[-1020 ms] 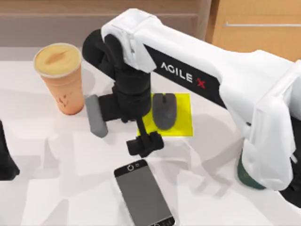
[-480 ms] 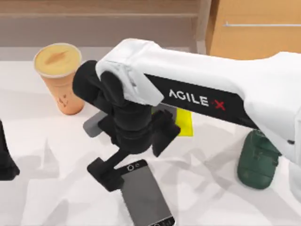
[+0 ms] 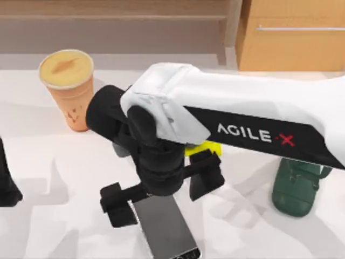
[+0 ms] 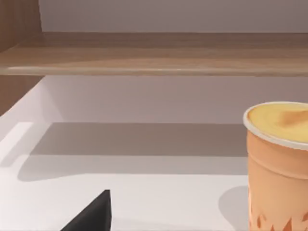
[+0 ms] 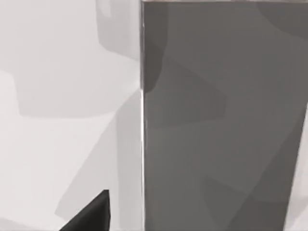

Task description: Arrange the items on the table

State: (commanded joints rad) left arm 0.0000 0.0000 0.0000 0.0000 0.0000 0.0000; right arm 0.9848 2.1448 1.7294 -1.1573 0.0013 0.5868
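One phone [image 3: 164, 226] lies flat on the table [image 3: 48, 178], nearest. My right gripper [image 3: 161, 195] hovers over its upper end, fingers spread, grasping nothing. Beyond the phone: one yellow pad [image 3: 207, 147], one green stand [image 3: 294, 186], one cup [image 3: 69, 89].

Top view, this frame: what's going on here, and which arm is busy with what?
The right arm reaches across the table, its tool spread open directly above the top end of the smartphone, which lies flat near the front edge. It has not gripped the phone yet. The orange cup stands untouched at the back left, the dark green phone stand at the right. A corner of the yellow pad shows under the arm. The left arm waits at the left edge.
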